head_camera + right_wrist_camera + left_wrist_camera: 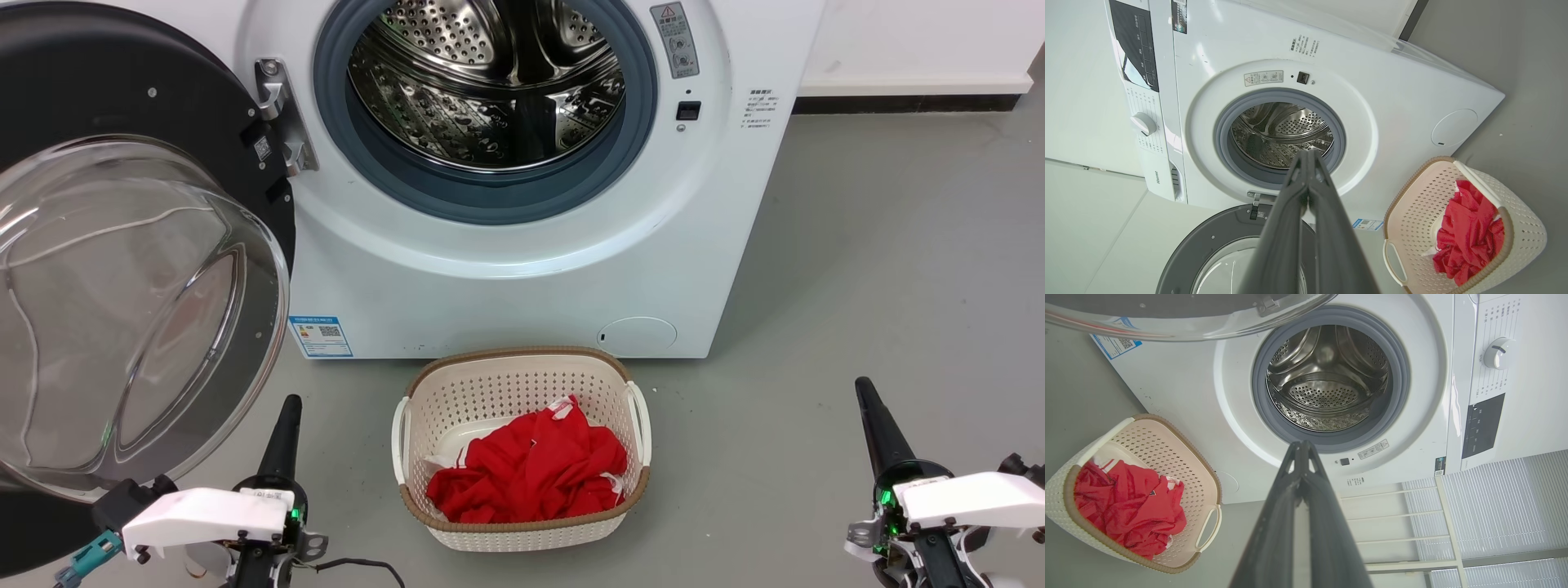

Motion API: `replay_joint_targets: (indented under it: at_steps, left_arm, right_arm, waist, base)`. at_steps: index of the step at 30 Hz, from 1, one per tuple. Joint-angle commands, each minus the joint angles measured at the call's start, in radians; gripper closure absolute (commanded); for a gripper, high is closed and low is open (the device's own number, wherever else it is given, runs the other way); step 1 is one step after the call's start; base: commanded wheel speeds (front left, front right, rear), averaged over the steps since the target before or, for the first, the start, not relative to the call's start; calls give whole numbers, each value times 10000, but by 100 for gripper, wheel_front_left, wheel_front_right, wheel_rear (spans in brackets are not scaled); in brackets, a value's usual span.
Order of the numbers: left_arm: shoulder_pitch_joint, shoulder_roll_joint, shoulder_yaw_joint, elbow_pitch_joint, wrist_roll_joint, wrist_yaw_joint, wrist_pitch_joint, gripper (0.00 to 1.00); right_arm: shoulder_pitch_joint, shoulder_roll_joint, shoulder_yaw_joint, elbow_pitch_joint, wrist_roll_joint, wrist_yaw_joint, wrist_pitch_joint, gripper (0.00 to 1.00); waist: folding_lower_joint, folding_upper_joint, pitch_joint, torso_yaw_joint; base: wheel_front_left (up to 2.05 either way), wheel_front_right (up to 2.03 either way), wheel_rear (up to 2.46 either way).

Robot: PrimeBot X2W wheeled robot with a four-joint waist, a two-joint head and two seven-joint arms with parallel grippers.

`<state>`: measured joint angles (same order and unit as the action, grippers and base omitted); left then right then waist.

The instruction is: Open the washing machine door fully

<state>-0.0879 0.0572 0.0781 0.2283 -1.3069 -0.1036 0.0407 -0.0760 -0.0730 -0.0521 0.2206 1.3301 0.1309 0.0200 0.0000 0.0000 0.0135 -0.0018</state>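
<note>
Head view: the washing machine door (139,278) stands swung out on its hinge (282,114) at the left of the washing machine (506,269), over the floor (857,269). Likely rigid and heavy, its glass (98,351) slick: push the black rim (98,73). Its outer edge is cut off. The left end effector (287,412) and right end effector (868,404) are pinched together, empty.

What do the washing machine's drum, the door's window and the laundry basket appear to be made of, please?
Drum: polished steel, judging by its mirror-like perforated walls. Door window: clear glass or plastic; the floor shows through it. Basket: matte cream plastic, probably, with moulded holes and a brown woven-look rim.
</note>
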Motion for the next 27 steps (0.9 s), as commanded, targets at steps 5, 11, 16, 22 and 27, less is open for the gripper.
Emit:
replay_joint_targets:
  at_steps: [5, 11, 16, 22, 27]
  left_arm:
    - [-208, -4, 97, 3, -522, -85, 125, 100]
    - [-218, -18, 150, 41, -1033, -123, 264, 100]
    - [-237, -30, 191, 72, -1442, -158, 358, 100]
    - [-223, -43, 247, 104, -1907, -212, 475, 100]
    - [-219, -54, 297, 131, -2280, -239, 566, 100]
  right_arm:
    - [-191, -39, -65, 3, 544, -1, 150, 100]
    - [-226, -27, -122, 51, 1056, -2, 258, 100]
    - [-264, -18, -165, 91, 1456, -2, 352, 100]
    - [-296, -5, -214, 136, 1920, -2, 461, 100]
    - [-332, 6, -260, 173, 2300, -2, 549, 100]
  waist:
    - [0, 0, -13, 3]
    - [0, 0, -29, 5]
    - [0, 0, -42, 8]
    - [0, 0, -59, 10]
    - [0, 0, -72, 13]
  base:
    - [0, 0, 0]
    - [0, 0, 0]
    - [0, 0, 0]
    - [0, 0, 0]
    - [0, 0, 0]
